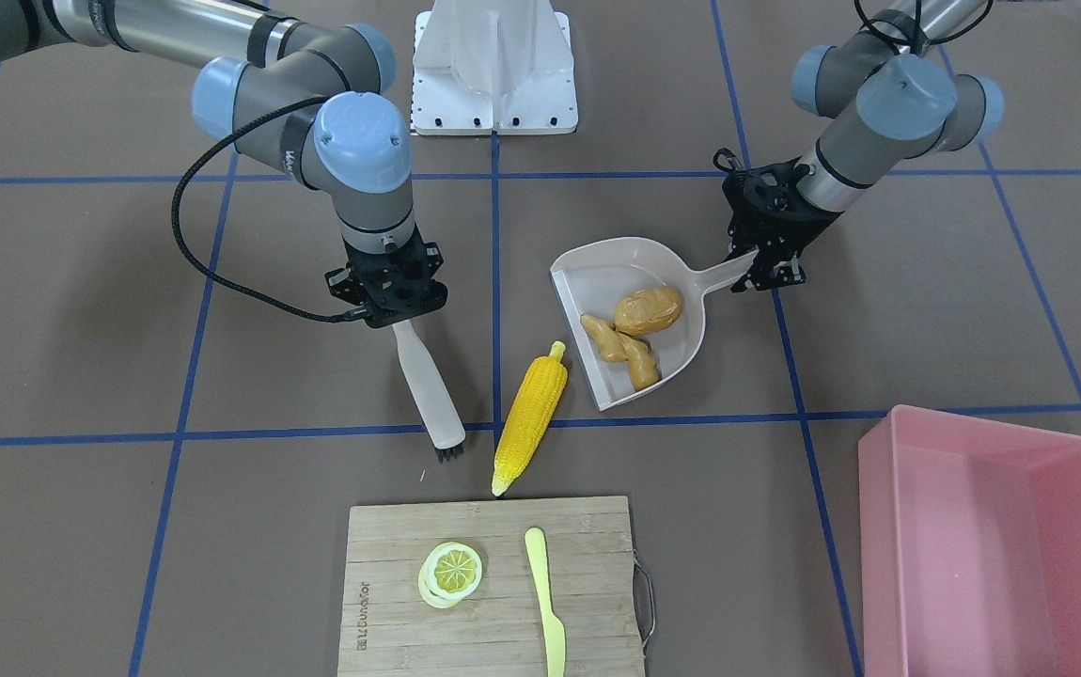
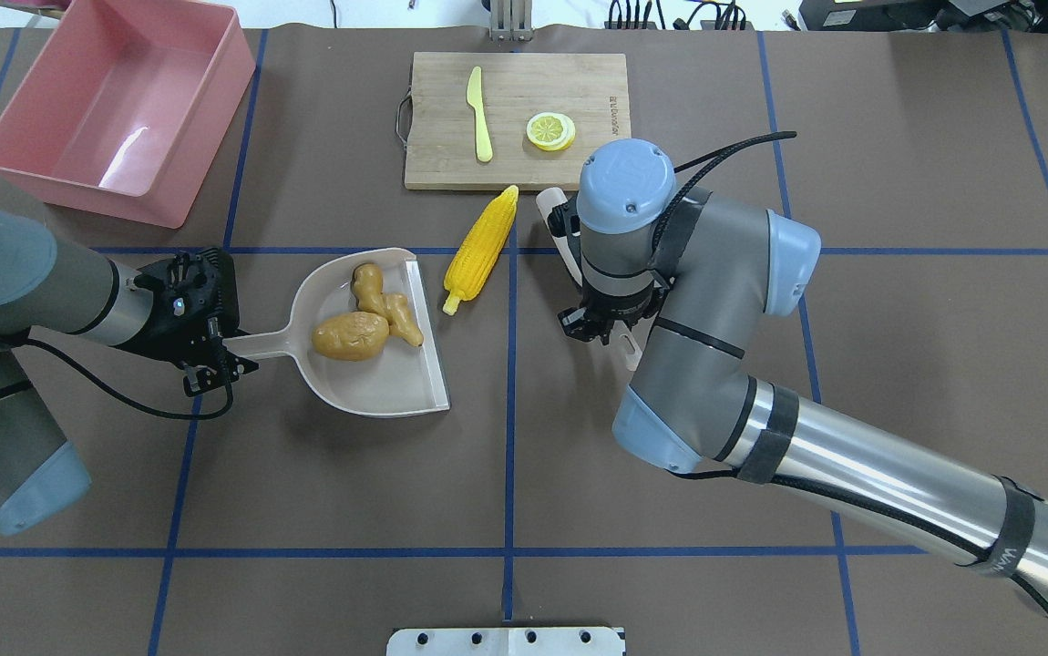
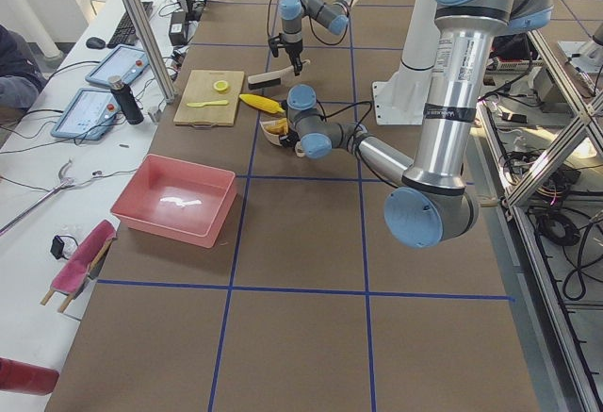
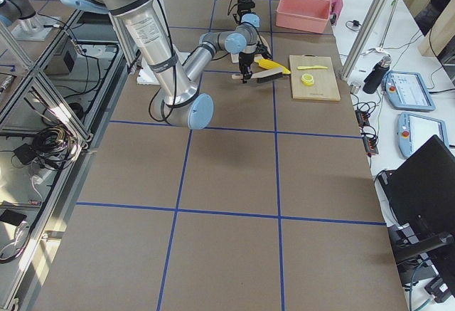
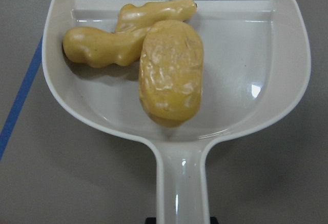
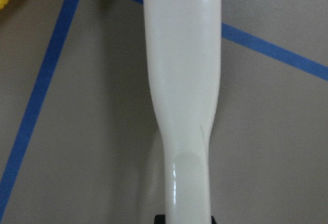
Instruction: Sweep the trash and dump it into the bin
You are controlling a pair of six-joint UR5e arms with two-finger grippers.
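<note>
Corn cob point(image 1: 531, 418) lay unswept by the right claw's point(image 1: 397, 315) clenched brush point(image 1: 430, 385) — ginger root point(image 1: 618, 350) and potato point(image 1: 648, 311) sat in the dustpan point(image 1: 597, 273) the left claw point(image 1: 755, 269) gripped; bin point(image 1: 992, 583) unused.

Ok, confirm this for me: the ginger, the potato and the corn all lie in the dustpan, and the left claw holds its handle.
Not quite: the corn lies on the table beside the dustpan, not in it; the overhead view shows this. The ginger and potato lie in the dustpan, and the left claw holds its handle.
</note>
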